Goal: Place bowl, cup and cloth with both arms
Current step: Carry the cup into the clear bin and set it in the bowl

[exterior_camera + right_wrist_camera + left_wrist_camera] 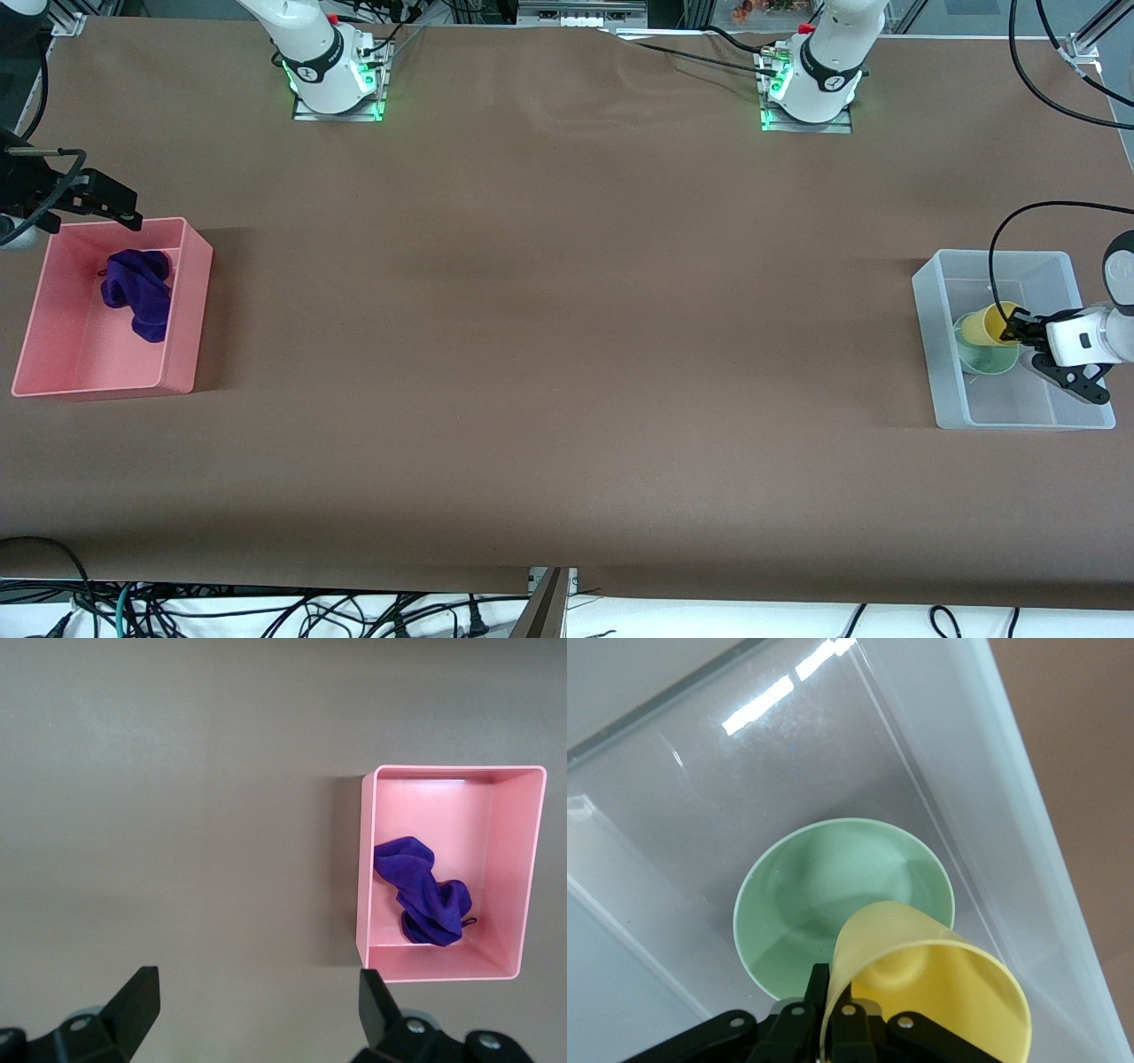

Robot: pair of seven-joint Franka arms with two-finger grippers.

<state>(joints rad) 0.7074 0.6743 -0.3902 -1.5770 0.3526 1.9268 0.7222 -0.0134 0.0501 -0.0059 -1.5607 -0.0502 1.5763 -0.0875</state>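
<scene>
Meanwhile, left tool [833, 1014] grips cup [939, 992] over bowl [824, 895].

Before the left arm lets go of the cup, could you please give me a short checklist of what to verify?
1. Left gripper shut on the cup rim: ok.
2. Bowl sits in the clear bin: ok.
3. Cup over the bowl: ok; tilted, not upright: not ok.
4. Cup touching the bowl: cannot tell.
5. Cloth lies in the pink bin: ok.
6. Right gripper open, above the table beside the pink bin: ok.
</scene>
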